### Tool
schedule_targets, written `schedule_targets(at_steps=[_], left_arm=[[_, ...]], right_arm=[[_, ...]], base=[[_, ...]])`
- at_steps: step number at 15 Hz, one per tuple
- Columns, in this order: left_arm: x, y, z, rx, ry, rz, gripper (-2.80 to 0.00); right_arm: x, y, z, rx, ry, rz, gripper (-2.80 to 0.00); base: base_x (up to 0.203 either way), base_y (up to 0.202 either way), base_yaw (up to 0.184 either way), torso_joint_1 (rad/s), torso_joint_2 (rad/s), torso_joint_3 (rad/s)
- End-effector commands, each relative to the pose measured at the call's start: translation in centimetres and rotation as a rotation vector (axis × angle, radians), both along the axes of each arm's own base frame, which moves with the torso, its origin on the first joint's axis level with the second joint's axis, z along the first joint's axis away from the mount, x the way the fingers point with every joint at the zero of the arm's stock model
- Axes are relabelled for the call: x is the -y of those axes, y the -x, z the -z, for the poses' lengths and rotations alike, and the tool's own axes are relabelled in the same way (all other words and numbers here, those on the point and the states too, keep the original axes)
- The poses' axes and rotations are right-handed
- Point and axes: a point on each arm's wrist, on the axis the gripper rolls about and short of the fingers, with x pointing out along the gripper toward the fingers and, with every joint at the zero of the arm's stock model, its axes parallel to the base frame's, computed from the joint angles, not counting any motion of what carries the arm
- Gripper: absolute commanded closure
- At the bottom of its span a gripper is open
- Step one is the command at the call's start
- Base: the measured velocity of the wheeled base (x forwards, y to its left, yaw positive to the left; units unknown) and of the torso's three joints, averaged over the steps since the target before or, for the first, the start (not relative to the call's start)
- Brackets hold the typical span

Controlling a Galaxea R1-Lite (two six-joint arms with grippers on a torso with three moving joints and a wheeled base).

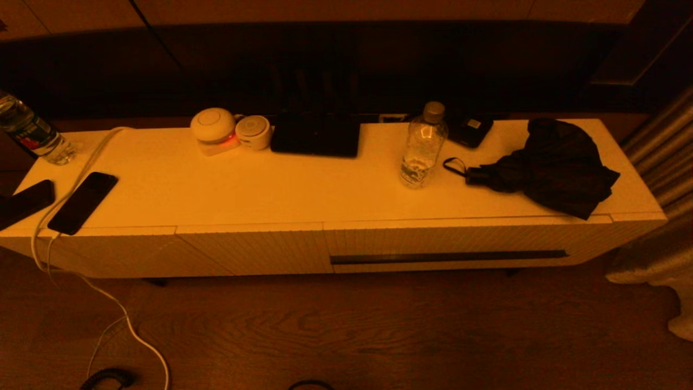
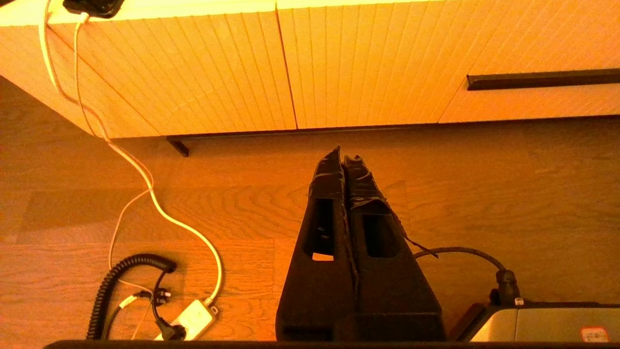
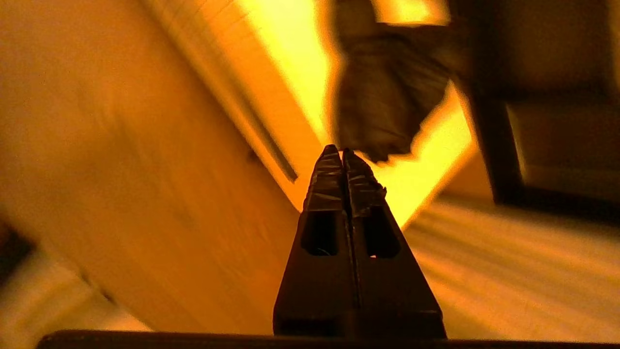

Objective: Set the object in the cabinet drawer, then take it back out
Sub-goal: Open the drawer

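While cabinet drawer (image 1: 449, 246) sits closed, right end effector (image 3: 343, 151), pressed together, empty, hangs apart from it.

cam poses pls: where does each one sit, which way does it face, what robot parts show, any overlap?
Head: high up, looking down on the cabinet top; umbrella; no arms show.
Left wrist: low over the floor, facing the cabinet front; left gripper shut.
Right wrist: tilted, blurred, facing the cabinet's umbrella end; right gripper shut.
Shared: head and left wrist both see the drawer.
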Motion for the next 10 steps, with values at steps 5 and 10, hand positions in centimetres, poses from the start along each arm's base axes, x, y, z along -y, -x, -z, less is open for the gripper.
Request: schedule_targets(at_steps=[5,10], left_arm=[[0.0,0.0,0.0,0.000,0.000,0.000,0.00],[0.0,0.0,0.0,0.000,0.000,0.000,0.00]], right_arm=[[-3.2,-8.2,7.2,-0.328,0.268,-0.195,0.00],[-6.8,-12.6,12.7,-0.413,0.255,-0.211,0.00]], base=[[0.000,0.000,0.000,0.000,0.00,0.000],[0.000,0.000,0.000,0.000,0.00,0.000]])
